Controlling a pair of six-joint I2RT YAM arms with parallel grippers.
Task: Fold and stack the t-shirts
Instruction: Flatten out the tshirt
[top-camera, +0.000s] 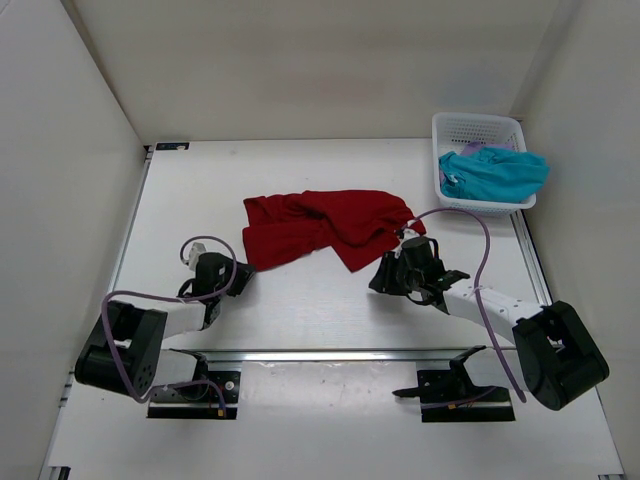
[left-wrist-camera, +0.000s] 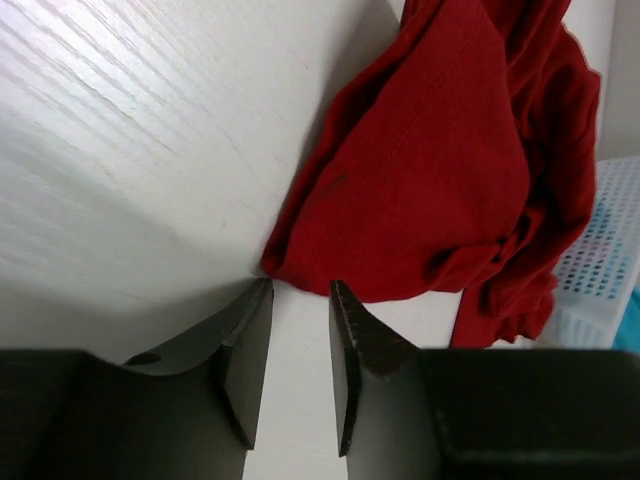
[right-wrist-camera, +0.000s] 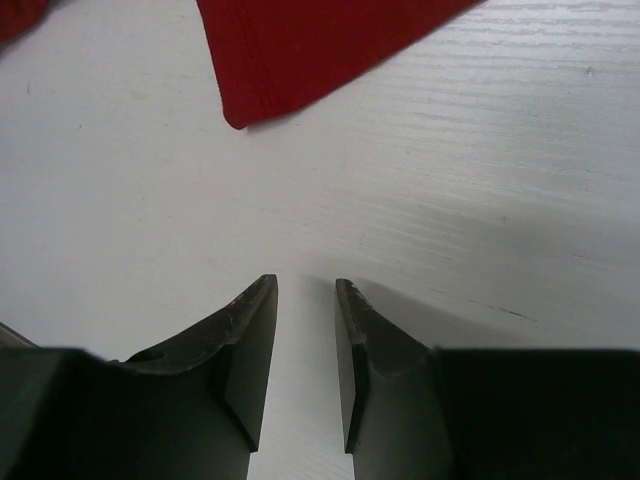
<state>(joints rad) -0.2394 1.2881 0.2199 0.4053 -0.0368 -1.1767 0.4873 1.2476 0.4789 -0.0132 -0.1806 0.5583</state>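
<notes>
Left claw (left-wrist-camera: 300, 288) released: jaws partly apart with nothing between them, only bare white desk (left-wrist-camera: 130, 150) in the gap, tips right at the near corner of the red t-shirt (left-wrist-camera: 420, 180); cannot tell whether touching it. Right claw (right-wrist-camera: 305, 283) also released, jaws apart over bare desk and grasping nothing, one corner of the red cloth lying a little ahead of the tips and clear of them. Shown only from the left wrist: a seam line and the bunched folds of the red t-shirt up close, with a slice of the white mesh basket (left-wrist-camera: 605, 250) beyond. Shown only from the right wrist: that single red corner close up, flat on the desk, plus a scrap of red at the top left edge of the view. Shown only from above: the whole layout. Red t-shirt crumpled across the middle of the desk, left claw at its near left corner, right claw beside its near right point. Basket in the far right corner of the desk, teal t-shirt (top-camera: 495, 175) heaped inside and spilling over the right rim, a small bit of lilac t-shirt (top-camera: 470, 150) peeking out just beside the teal. Counted: two claws, three t-shirts (one red on the desk, one teal and one lilac in the basket), one basket.
</notes>
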